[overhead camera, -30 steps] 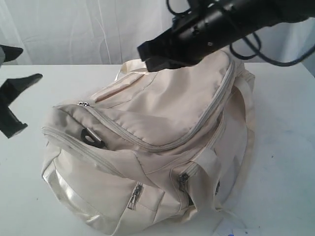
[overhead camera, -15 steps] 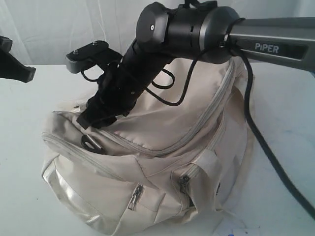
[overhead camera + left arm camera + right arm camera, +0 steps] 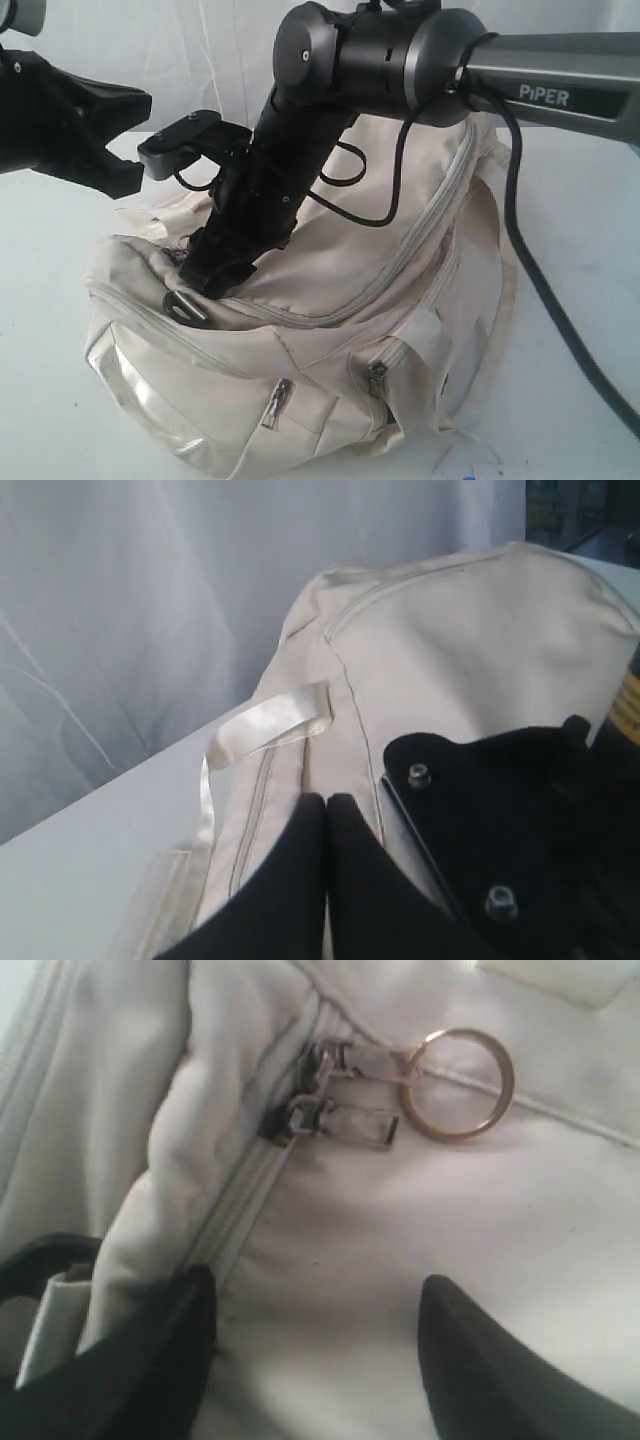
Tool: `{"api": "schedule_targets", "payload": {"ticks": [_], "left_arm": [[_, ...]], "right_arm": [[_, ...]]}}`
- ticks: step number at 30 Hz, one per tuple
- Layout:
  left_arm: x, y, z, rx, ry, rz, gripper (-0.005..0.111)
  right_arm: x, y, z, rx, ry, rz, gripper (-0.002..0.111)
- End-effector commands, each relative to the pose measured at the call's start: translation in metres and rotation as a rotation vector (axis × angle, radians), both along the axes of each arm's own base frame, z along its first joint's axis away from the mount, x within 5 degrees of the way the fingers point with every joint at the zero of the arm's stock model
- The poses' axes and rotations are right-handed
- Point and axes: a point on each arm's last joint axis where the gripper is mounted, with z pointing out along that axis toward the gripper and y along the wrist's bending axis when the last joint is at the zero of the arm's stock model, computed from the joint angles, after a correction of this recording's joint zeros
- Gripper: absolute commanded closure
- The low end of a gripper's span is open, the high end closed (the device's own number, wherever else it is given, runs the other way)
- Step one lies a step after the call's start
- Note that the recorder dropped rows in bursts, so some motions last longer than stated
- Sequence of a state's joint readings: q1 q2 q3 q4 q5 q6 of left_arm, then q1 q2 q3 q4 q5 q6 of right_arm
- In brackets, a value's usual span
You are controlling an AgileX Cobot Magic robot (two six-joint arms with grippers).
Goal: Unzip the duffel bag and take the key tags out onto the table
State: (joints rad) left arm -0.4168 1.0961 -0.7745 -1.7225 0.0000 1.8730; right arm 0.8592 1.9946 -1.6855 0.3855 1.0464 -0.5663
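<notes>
The cream duffel bag (image 3: pixel 420 210) lies across the middle of the frame on the white desk (image 3: pixel 600 200). The right arm reaches from the upper right to the bag's left end. There the right pincer (image 3: pixel 318 1290) stands apart, its 2 fingers spread over the fabric near 2 metal zipper pulls (image 3: pixel 345 1090). 1 pull carries a gold ring (image 3: pixel 458 1085), and the zipper track beside them is closed. The left pincer (image 3: pixel 325 805) hangs at the upper left, off the bag. Its fingers are pressed together with nothing visible between them, near a satin handle (image 3: pixel 265 725).
</notes>
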Motion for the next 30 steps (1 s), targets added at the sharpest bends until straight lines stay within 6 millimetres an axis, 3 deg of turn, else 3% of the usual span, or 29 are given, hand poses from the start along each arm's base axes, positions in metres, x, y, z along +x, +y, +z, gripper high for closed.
{"api": "schedule_targets", "payload": {"ticks": [1, 5, 11, 13, 21, 27, 30], "left_arm": [[-0.011, 0.001, 0.0, -0.063, 0.016, -0.024, 0.107], [-0.009, 0.013, -0.004, -0.013, 0.022, 0.103, 0.107], [-0.014, 0.077, 0.014, 0.067, -0.047, 0.749, 0.107], [-0.021, 0.089, 0.016, 0.07, -0.092, 0.847, 0.107], [-0.022, 0.052, 0.009, 0.05, -0.085, 0.358, 0.107], [-0.02, 0.049, 0.024, -0.23, 0.003, 0.101, 0.107], [-0.014, 0.057, 0.023, -0.333, 0.086, 0.016, 0.107]], "right_arm": [[-0.002, -0.006, 0.002, -0.076, -0.033, 0.005, 0.051], [0.012, -0.01, 0.01, -0.057, -0.143, -0.095, 0.051], [0.02, -0.016, 0.028, 0.028, -0.185, -0.206, 0.051], [0.02, -0.017, 0.031, 0.037, -0.191, -0.207, 0.051], [0.017, -0.02, 0.038, 0.039, -0.192, -0.209, 0.051], [0.021, -0.034, 0.046, 0.01, -0.182, -0.227, 0.051], [0.03, -0.049, 0.052, -0.005, -0.173, -0.284, 0.051]]}}
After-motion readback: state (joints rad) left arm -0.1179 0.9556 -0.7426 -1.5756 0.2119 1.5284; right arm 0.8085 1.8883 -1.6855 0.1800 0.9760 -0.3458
